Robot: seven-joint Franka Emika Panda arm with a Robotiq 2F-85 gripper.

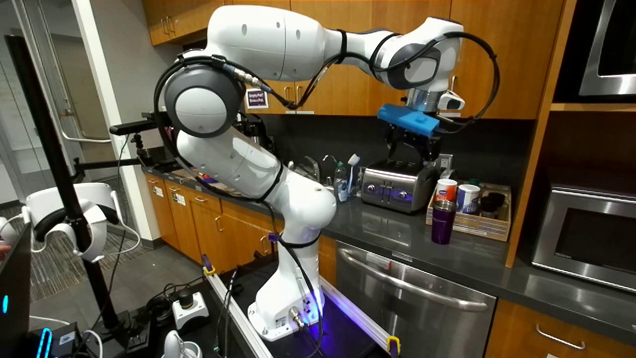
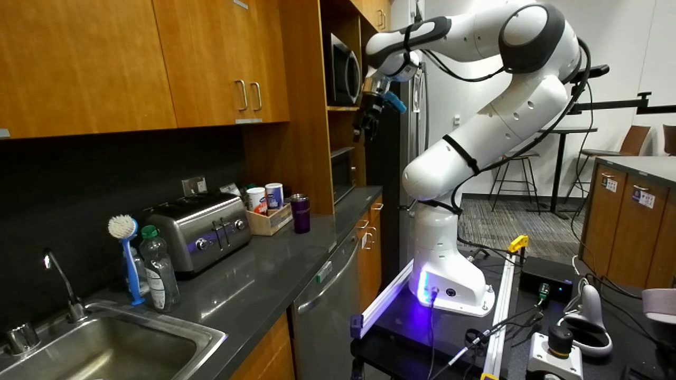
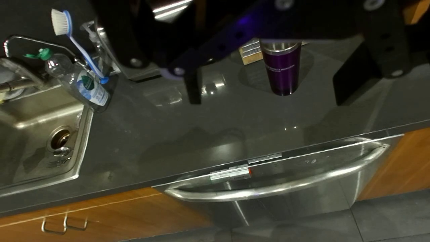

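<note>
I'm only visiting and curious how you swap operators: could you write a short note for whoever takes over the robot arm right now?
Gripper: open, holding nothing, raised well above counter height and touching nothing.
Purple tumbler: upright on the counter, close to the wooden crate.
Nearby: the silver toaster stands on the same counter; the dish soap bottle and dish brush are by the sink.
Done: the jaws stand open.
Left: nothing is gripped yet; the tumbler stands free.
</note>
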